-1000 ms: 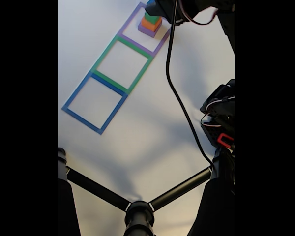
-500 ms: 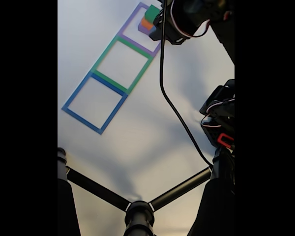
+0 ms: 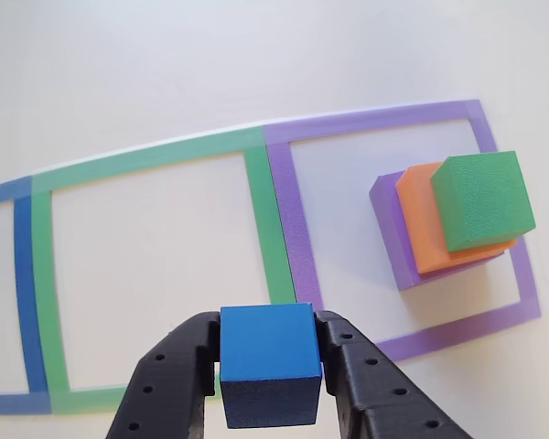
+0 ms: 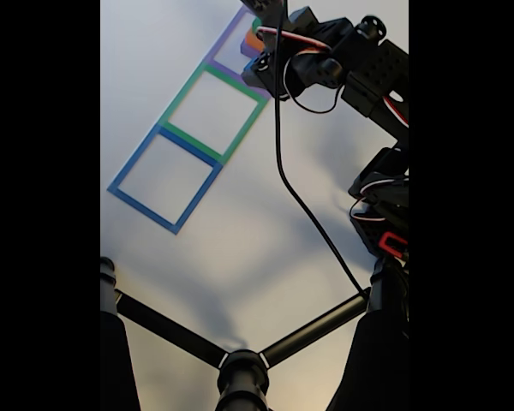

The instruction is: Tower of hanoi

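Note:
The blue cube (image 3: 267,352) of the tower of hanoi is lifted off the table, and my gripper (image 3: 270,366) is shut on it, one black finger (image 3: 169,384) on each side. It hangs over the near edge where the green and purple taped squares meet. The other blocks stay stacked to the right inside the purple taped square (image 3: 293,229): flat purple (image 3: 389,240) at the bottom, orange (image 3: 416,219) on it, green (image 3: 483,201) on top. In the fixed view my arm (image 4: 325,60) covers most of the stack, and a sliver of orange (image 4: 254,39) shows.
Three taped outlines lie in a row on the white table: purple, green (image 4: 212,111) and blue (image 4: 164,180). A black cable (image 4: 300,188) hangs from the arm to the base (image 4: 385,205). Black tripod legs (image 4: 240,368) cross the near table.
The gripper, which was down at the top of the stack, has come away with the blue cube. The arm has moved down and slightly left in the fixed view.

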### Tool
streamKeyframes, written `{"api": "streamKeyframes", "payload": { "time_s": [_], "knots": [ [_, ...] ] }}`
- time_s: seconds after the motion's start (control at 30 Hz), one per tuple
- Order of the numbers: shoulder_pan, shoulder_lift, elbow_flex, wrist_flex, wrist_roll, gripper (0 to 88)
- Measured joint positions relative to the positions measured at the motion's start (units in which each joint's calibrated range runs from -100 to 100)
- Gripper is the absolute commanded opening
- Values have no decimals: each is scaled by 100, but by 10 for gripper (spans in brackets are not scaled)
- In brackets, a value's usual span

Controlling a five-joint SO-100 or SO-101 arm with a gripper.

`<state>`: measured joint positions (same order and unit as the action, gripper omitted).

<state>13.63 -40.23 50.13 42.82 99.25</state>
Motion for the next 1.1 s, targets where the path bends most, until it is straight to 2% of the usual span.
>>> {"api": "streamKeyframes", "payload": {
  "time_s": [0.33, 0.63, 0.83, 1.1],
  "knots": [
    [-40, 0, 2451, -3397, 0, 26],
    [-300, 1900, 2674, -6228, 0, 27],
    [-549, 2909, 2674, -7440, 0, 29],
    [-799, 3884, 2657, -8485, 0, 31]
  ]
}}
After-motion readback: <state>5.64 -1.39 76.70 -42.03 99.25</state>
